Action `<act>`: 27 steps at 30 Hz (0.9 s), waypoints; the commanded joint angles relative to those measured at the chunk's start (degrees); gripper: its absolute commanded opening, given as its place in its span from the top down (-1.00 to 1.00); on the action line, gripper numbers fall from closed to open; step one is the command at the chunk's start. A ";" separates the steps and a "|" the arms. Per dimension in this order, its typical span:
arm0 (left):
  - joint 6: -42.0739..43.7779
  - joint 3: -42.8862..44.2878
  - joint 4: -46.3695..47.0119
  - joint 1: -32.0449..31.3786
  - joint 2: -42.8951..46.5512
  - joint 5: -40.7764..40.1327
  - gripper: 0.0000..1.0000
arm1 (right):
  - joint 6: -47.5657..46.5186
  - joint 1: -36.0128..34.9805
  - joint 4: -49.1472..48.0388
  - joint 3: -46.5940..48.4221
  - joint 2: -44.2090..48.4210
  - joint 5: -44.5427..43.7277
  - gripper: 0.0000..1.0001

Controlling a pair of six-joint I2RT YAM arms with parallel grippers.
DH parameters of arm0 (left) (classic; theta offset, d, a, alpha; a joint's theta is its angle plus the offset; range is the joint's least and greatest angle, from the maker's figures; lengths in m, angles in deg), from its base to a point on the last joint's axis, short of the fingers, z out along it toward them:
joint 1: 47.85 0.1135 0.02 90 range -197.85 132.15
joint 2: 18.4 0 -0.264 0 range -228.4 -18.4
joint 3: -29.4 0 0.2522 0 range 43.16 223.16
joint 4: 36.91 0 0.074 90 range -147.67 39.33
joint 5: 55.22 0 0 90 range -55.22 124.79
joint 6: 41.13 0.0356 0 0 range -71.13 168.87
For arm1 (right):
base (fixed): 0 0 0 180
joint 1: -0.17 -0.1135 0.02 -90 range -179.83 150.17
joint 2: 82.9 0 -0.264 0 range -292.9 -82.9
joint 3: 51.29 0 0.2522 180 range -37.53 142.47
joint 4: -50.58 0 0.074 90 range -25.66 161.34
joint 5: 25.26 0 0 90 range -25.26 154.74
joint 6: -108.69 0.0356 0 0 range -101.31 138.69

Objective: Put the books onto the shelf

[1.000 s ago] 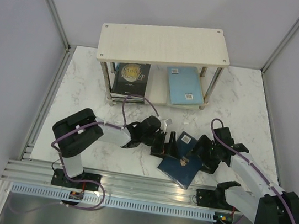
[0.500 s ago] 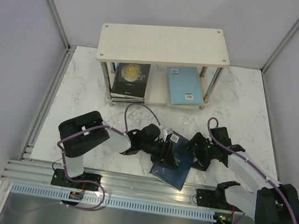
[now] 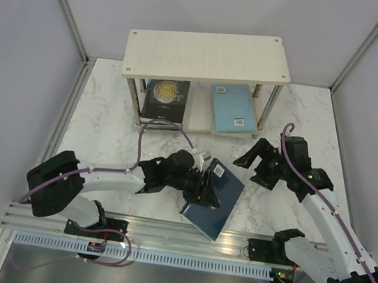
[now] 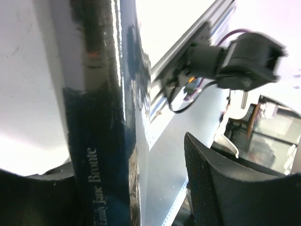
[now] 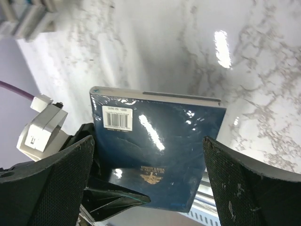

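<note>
A navy book (image 3: 216, 205) hangs tilted above the marble near the front edge, barcode corner up. My left gripper (image 3: 200, 189) is shut on its left side. In the left wrist view its dark spine (image 4: 101, 155) runs up beside one finger (image 4: 221, 188). My right gripper (image 3: 250, 166) hovers open to the book's right, off it. From the right wrist the navy book (image 5: 160, 146) lies below the open right gripper (image 5: 148, 141). The shelf (image 3: 208, 56) stands at the back. A black book (image 3: 166, 99) and a light blue book (image 3: 234, 109) lie on its lower board.
The marble table (image 3: 100, 122) stretches between the shelf and the arms. A ribbed aluminium rail (image 3: 161, 236) runs along the near edge at the arm bases. Grey walls close in the left, right and back sides. Slim metal shelf posts (image 3: 267, 110) stand at the shelf's corners.
The left gripper has closed on the navy book and lifted it off the marble, tilted. The right gripper has drawn back and up to the right, away from the book.
</note>
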 commanded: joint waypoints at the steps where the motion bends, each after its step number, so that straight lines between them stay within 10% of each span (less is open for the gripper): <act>1: 2.93 6.82 -2.03 0.05 7.53 -4.11 0.95 | -0.15 -0.10 4.13 4.06 1.61 0.69 -0.96; 27: -6.92 14.30 -4.15 16.31 22.31 -3.86 0.95 | 15.32 -0.02 -3.77 1.53 14.97 14.84 -0.96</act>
